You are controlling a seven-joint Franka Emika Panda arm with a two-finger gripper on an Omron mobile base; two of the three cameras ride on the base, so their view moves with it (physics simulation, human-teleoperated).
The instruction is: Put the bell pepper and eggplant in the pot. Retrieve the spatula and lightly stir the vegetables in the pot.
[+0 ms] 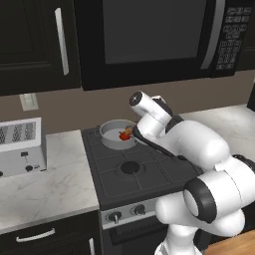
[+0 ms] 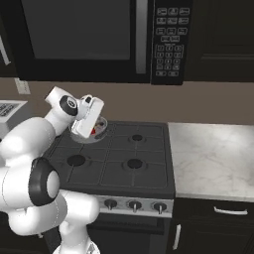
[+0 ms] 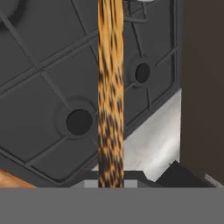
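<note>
dark cabinets and one black microwave (image 1: 149,35) hang over a marble counter (image 1: 45,184) with a black gas stove (image 1: 134,169) set into it. going left to right in the left base view: one wall outlet (image 1: 29,101), one silver toaster (image 1: 20,147) on the counter, then the stove with one pot (image 1: 113,130) on its back left burner. one bell pepper (image 1: 123,135), red and glossy, lies inside the pot toward its right side. one spatula (image 1: 128,131) shows as a short orange-brown piece reaching from the arm's hand down to just beside the pepper; whether it touches the pepper cannot be told. one white arm bends over the front of the stove, its tool (image 1: 133,130) at the pot's right rim, mostly hidden by the wrist. along the stove's front, two knobs can be counted in the left base view and three in the right base view. in the hand view the spatula's handle (image 3: 110,87) runs straight up from between the finger tips, and the tool (image 3: 110,183) is clamped together on it, over the burner grates. to the right of the stove the counter continues, pale and marbled.
</note>
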